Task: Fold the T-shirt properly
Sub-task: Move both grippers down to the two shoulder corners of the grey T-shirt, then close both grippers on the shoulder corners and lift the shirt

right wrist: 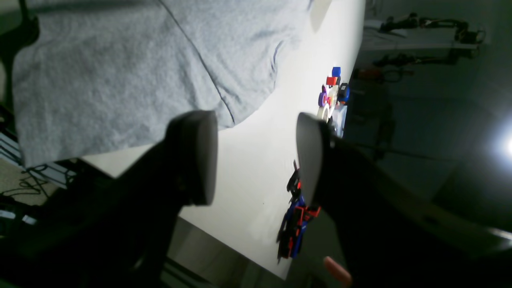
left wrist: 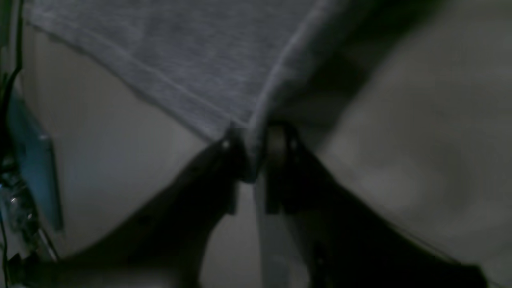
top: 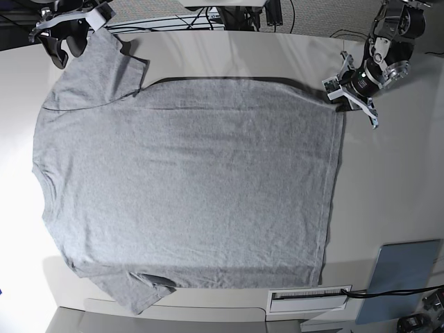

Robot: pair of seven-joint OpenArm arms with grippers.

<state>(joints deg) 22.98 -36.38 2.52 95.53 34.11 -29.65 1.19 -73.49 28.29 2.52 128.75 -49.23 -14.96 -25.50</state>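
I've got the left gripper (left wrist: 256, 154) pinched on the hem corner of the T-shirt (top: 187, 187), which lies spread flat on the white table (top: 388, 180). My right gripper (right wrist: 256, 156) is partly open, holding nothing, just off the sleeve (top: 104, 59).

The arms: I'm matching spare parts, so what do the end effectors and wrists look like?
The right end effector has two black fingers tipped with broad, rounded, flat dark-grey pads. The left end effector is black too, with narrower finger tips bearing small shiny fasteners. In the base view its wrist shows silver-white metal brackets, a black cylindrical housing and a small green light.
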